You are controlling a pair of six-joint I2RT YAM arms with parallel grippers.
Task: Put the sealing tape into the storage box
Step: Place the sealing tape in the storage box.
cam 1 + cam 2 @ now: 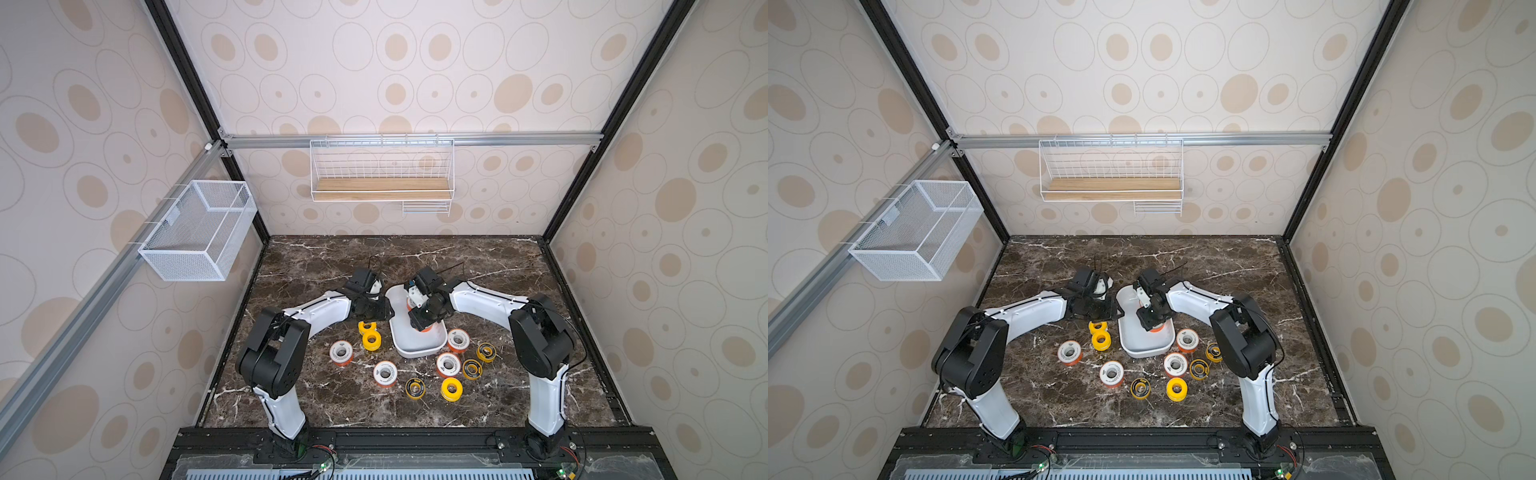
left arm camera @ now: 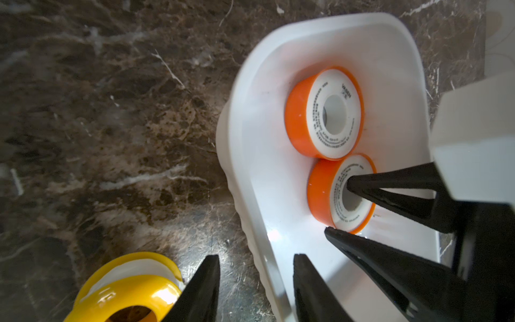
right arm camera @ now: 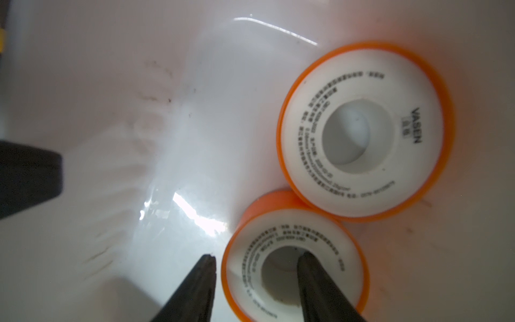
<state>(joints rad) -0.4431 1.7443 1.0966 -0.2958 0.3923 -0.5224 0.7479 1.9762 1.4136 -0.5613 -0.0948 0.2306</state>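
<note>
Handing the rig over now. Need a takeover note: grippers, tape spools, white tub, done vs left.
Left gripper: open, jaws astride a long wall of the shallow white plastic storage box, holding nothing.
Right gripper: open inside the box, one finger in the centre hole of a white-faced, orange-rimmed sealing tape spool, the other outside its rim, not gripping.
Done: that spool and a second orange-rimmed spool lie flat in the box, touching.
To do: ten spools on the dark marble tabletop: four orange-rimmed, three plain yellow, three yellow with black-ringed faces.
</note>
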